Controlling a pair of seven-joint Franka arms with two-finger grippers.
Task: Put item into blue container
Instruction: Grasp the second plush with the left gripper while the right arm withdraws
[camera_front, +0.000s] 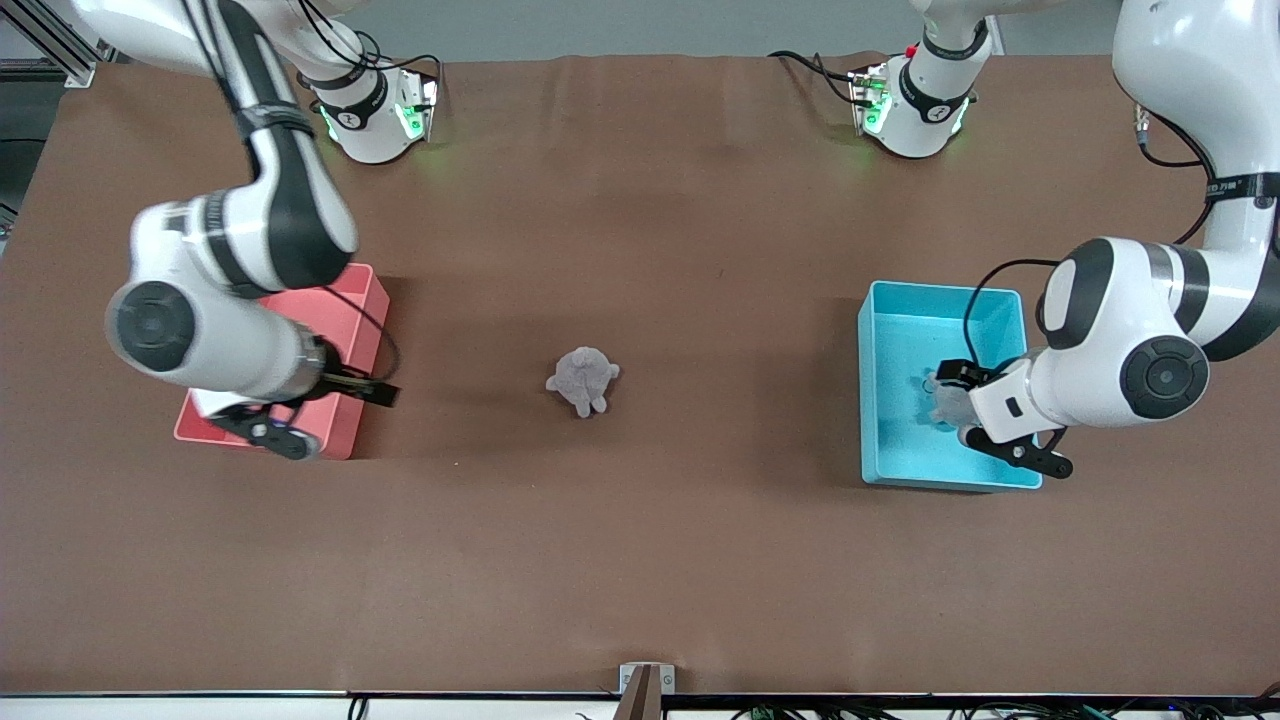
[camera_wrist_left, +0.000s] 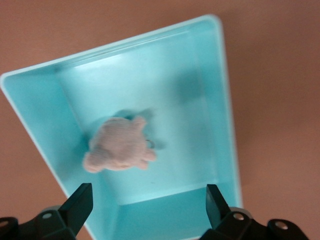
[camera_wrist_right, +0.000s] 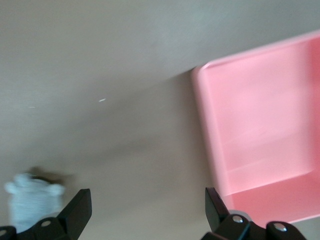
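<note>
The blue container (camera_front: 900, 335) stands toward the left arm's end of the table. On its floor lies a small grey plush item (camera_front: 943, 402), seen from above in the left wrist view as the plush (camera_wrist_left: 119, 146) inside the cyan bin (camera_wrist_left: 227, 105). My left gripper (camera_front: 998, 418) hangs over the container, open, its fingers (camera_wrist_left: 80, 200) wide apart and touching nothing. A second grey plush item (camera_front: 582, 381) lies on the table's middle. My right gripper (camera_front: 327, 415) is open and empty over the pink bin's edge.
The pink bin (camera_front: 345, 300) stands toward the right arm's end of the table and appears empty in the right wrist view (camera_wrist_right: 260, 130). That view also shows the middle plush (camera_wrist_right: 30, 200) beside the right gripper (camera_wrist_right: 147, 200). Bare brown table lies between the two bins.
</note>
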